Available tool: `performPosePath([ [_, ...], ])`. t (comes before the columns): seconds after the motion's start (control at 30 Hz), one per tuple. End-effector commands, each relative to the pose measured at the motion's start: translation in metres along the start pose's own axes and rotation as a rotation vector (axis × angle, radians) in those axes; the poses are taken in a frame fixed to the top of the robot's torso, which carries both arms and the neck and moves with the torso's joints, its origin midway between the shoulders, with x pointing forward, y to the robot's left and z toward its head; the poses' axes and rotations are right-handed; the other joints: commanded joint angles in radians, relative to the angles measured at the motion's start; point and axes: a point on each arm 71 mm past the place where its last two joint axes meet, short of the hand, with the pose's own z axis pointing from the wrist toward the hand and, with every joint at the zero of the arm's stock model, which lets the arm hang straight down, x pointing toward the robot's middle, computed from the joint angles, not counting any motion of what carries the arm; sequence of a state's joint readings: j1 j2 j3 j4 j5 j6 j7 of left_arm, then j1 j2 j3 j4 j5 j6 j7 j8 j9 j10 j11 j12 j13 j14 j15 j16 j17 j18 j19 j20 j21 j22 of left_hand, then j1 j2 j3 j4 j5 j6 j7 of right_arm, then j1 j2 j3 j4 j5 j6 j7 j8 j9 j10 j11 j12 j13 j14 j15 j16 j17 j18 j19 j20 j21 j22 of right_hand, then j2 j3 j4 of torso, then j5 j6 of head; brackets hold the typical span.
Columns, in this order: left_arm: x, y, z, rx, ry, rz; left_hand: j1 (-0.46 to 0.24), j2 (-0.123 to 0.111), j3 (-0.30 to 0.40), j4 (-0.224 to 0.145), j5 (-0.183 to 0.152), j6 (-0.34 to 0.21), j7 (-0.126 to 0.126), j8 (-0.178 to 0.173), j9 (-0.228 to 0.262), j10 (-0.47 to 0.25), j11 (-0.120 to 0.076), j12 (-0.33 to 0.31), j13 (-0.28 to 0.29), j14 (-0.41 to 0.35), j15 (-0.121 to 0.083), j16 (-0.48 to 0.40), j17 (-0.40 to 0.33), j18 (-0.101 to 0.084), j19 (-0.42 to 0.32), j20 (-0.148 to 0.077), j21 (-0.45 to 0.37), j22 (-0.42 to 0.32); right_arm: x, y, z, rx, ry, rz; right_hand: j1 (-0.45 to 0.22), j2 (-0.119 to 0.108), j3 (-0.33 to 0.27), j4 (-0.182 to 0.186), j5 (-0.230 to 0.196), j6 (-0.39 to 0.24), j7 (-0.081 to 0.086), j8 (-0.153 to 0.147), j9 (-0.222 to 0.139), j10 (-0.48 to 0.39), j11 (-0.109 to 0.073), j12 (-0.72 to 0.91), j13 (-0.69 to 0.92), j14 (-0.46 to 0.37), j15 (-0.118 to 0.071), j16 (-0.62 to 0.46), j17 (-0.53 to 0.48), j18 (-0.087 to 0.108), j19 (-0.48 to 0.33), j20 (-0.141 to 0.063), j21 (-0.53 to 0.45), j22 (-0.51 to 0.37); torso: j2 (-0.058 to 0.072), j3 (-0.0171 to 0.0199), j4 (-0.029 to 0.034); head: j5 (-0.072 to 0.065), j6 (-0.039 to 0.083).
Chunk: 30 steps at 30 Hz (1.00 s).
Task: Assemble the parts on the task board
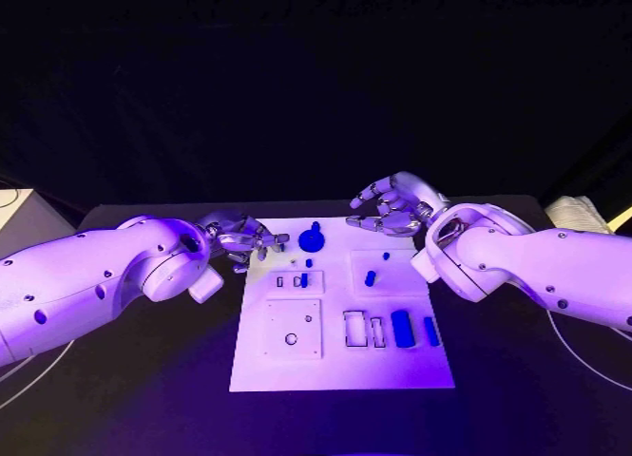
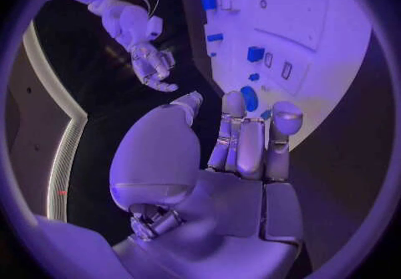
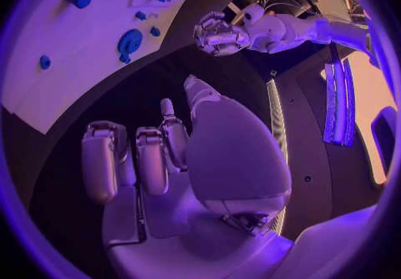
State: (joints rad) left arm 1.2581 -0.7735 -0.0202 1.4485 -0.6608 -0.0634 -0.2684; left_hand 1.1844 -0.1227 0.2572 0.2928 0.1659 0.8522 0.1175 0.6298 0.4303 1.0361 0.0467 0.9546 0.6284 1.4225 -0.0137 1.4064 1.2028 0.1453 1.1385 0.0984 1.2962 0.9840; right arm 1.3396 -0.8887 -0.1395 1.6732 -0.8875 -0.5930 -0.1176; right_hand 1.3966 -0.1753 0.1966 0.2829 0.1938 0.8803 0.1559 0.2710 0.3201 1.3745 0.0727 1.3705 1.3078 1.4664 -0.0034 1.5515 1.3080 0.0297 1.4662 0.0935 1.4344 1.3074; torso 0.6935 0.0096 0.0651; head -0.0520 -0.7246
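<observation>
Your counter (image 1: 151, 408) carries the task board (image 1: 343, 366) centrally, so both arms reach it. Your left hand (image 1: 241, 237) and right hand (image 1: 392, 209) flank its far end, fingers (image 2: 286, 122) apart and empty, poised to pick. The blue parts (image 1: 401, 328) lie on the board, unassembled

A black table (image 1: 151, 399) bears a pale cloth-like bundle (image 1: 579, 213) at its far right corner
</observation>
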Motion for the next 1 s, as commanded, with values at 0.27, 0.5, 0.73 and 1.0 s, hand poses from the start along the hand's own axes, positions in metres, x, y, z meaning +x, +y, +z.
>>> performPosePath([
  [0.27, 0.010, -0.001, 0.019, -0.268, 0.095, 0.328, -0.037, 0.013, -0.028, 0.001, 0.002, -0.018, -0.007, 0.044, 0.046, 0.001, -0.008, 0.018, 0.013, 0.018, -0.007, 0.014, 0.027, -0.026, 0.023, -0.007, 0.019, 0.029, -0.009, -0.006, 0.004, 0.041, -0.001, 0.075, -0.001, -0.003, 0.003, 0.002, 0.006, 0.002, -0.001, 0.002, 0.001, -0.006, 0.000, -0.006, 0.055, 0.091, 0.001, -0.007, 0.209, 0.007, 0.036, 0.008, -0.011, 0.163, -0.008, 0.0049, 0.0019, 0.012, -0.010],
  [0.5, 0.013, -0.012, 0.031, -0.279, 0.090, 0.364, -0.045, 0.019, -0.035, 0.001, 0.002, -0.027, -0.007, 0.050, 0.055, -0.002, -0.008, 0.018, 0.011, 0.031, -0.007, 0.029, 0.058, -0.032, 0.046, -0.007, 0.035, 0.059, -0.009, -0.007, 0.007, 0.056, 0.003, 0.074, -0.005, -0.004, 0.002, 0.004, 0.008, -0.001, 0.000, 0.001, 0.000, -0.008, 0.000, -0.007, 0.053, 0.090, 0.002, -0.007, 0.207, 0.008, 0.034, 0.008, -0.014, 0.161, -0.004, 0.0044, -0.0038, 0.017, -0.010],
  [0.73, 0.021, -0.025, 0.040, -0.256, 0.099, 0.377, -0.046, 0.020, -0.037, 0.001, 0.002, -0.029, -0.007, 0.052, 0.058, -0.005, -0.008, 0.016, 0.008, 0.033, -0.007, 0.031, 0.062, -0.034, 0.051, -0.008, 0.039, 0.066, -0.008, -0.008, 0.008, 0.066, 0.008, 0.071, -0.008, -0.004, 0.002, 0.005, 0.009, -0.003, 0.000, 0.001, 0.000, -0.010, 0.001, -0.009, 0.051, 0.090, 0.002, -0.008, 0.206, 0.008, 0.033, 0.008, -0.016, 0.160, -0.005, 0.0027, -0.0023, 0.013, -0.010],
  [1.0, 0.029, -0.031, 0.047, -0.249, 0.125, 0.390, -0.046, 0.021, -0.037, 0.001, 0.003, -0.031, -0.007, 0.052, 0.059, -0.005, -0.008, 0.016, 0.008, 0.035, -0.007, 0.033, 0.067, -0.035, 0.053, -0.008, 0.041, 0.069, -0.006, -0.008, 0.009, 0.074, 0.018, 0.070, -0.012, -0.005, 0.001, 0.005, 0.010, -0.004, 0.001, 0.000, 0.000, -0.011, 0.001, -0.010, 0.050, 0.090, 0.002, -0.009, 0.205, 0.009, 0.033, 0.008, -0.018, 0.159, -0.005, 0.0026, -0.0011, 0.011, -0.012],
])
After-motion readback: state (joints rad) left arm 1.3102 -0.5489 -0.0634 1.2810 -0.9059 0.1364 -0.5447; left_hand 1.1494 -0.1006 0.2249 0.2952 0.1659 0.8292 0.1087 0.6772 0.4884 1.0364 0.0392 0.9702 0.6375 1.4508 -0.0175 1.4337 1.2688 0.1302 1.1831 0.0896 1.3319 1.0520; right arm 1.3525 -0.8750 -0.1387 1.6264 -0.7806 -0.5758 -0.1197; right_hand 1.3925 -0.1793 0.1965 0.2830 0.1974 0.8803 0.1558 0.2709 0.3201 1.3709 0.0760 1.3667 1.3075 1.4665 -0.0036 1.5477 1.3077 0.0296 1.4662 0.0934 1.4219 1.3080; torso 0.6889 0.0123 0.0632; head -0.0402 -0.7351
